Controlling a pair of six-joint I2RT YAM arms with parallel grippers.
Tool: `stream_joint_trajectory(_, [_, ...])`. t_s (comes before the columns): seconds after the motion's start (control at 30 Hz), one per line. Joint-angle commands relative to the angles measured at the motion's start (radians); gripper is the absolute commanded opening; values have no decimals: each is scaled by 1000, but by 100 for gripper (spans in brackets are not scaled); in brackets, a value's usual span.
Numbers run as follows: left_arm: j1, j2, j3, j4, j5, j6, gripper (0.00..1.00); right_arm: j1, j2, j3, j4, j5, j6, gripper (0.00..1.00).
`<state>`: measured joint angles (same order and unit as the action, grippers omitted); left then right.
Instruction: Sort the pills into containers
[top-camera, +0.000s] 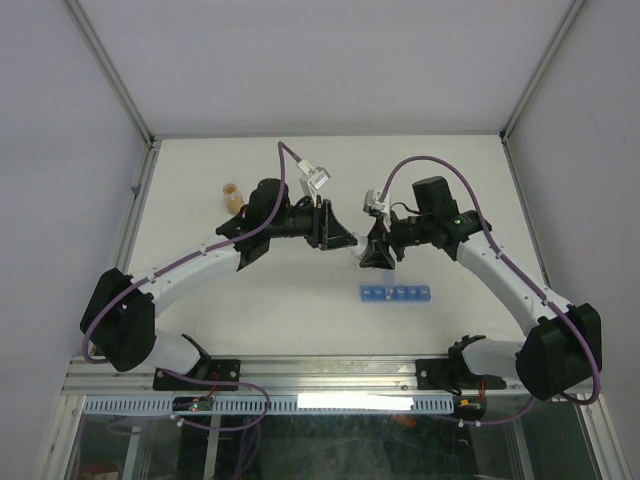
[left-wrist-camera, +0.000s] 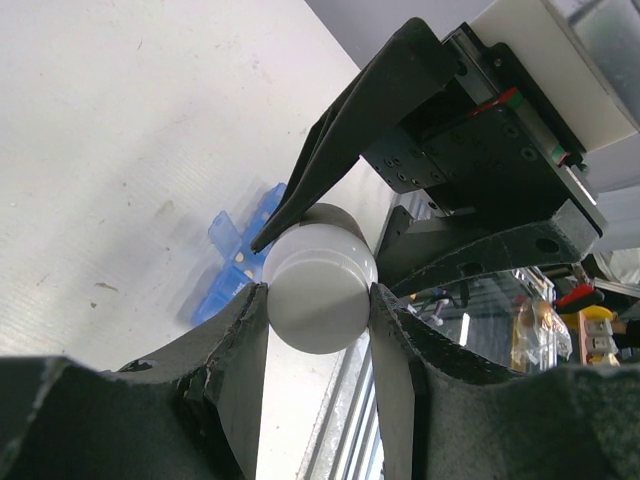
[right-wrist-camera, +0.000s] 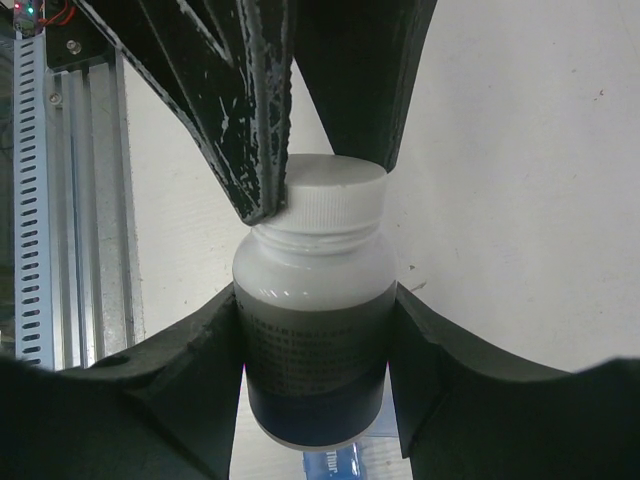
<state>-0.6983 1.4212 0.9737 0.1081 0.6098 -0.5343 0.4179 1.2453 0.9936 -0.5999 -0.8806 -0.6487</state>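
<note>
**Jaws of both arms gripping one white bottle (right-wrist-camera: 314, 330) above the surface (top-camera: 280, 315)**

Right jaws are clamping the bottle's body between them, parted only to its width, while left jaws are pinching its ribbed white cap (right-wrist-camera: 335, 195) from the opposite side, both holding it over the middle of the surface. The blue pill-organizer strip (top-camera: 396, 293) is lying flat toward the near edge, right of centre, apart from both arms. A small clear bottle with orange-tan contents (top-camera: 233, 195) is standing toward the far left corner, beside the left arm.
</note>
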Motion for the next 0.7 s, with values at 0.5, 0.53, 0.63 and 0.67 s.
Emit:
stream_joint_trajectory(0.5, [-66, 35, 22, -7, 198, 95, 28, -46, -30, 40, 132, -122, 68, 0])
stream_joint_trajectory(0.53, [-66, 36, 17, -4, 207, 123, 28, -51, -37, 33, 138, -136, 67, 0])
stream_joint_trajectory(0.63, [-77, 40, 7, -2, 221, 224, 28, -59, -47, 24, 145, -158, 61, 0])
stream_joint_trajectory(0.67, [-82, 43, 6, -2, 226, 252, 28, -59, -48, 23, 142, -165, 55, 0])
